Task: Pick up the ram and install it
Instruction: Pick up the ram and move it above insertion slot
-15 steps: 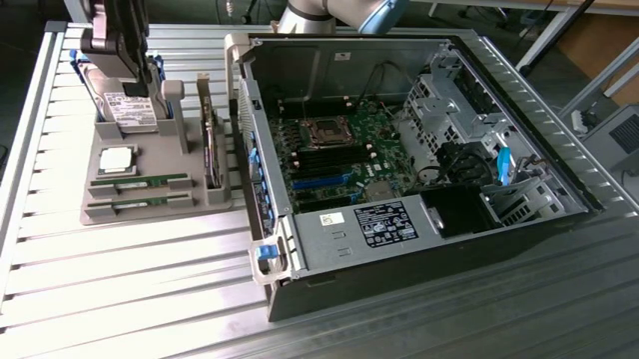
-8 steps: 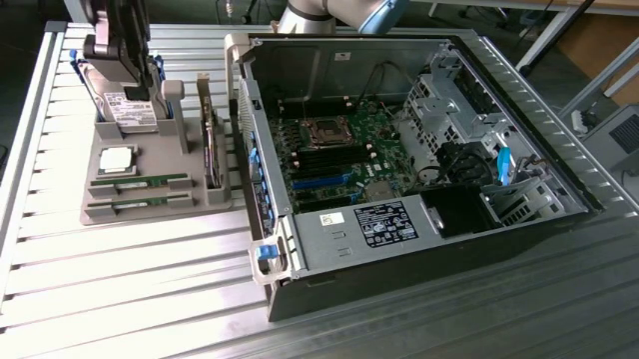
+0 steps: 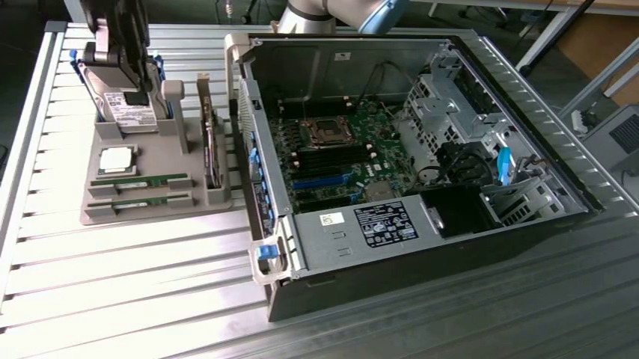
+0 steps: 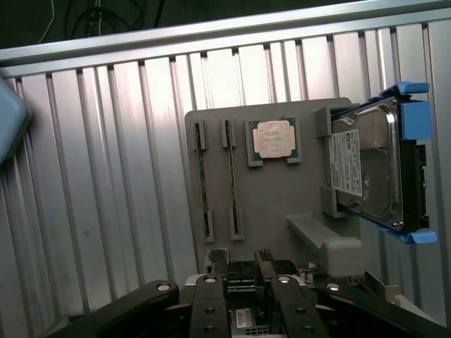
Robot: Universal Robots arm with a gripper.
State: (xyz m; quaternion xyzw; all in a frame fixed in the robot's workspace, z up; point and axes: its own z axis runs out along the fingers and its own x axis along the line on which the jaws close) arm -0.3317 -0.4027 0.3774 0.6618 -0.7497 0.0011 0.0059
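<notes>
Hovering above the grey tray (image 3: pixel 150 215), the gripper (image 4: pixel 242 271) is standing open and empty; the ram (image 3: pixel 140 182) is sitting edge-up at six o'clock from the processor (image 3: pixel 117 158) in the exterior view, seeming light, stiff, fragile, best pinched across its flat faces

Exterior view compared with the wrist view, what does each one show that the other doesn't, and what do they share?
Exterior view: the open computer case with its motherboard. Wrist view: cables in the dark past the table's rail. Both: the gray tray holding two ram sticks, the processor chip and the hard drive, with the open hand over it, holding nothing.
</notes>
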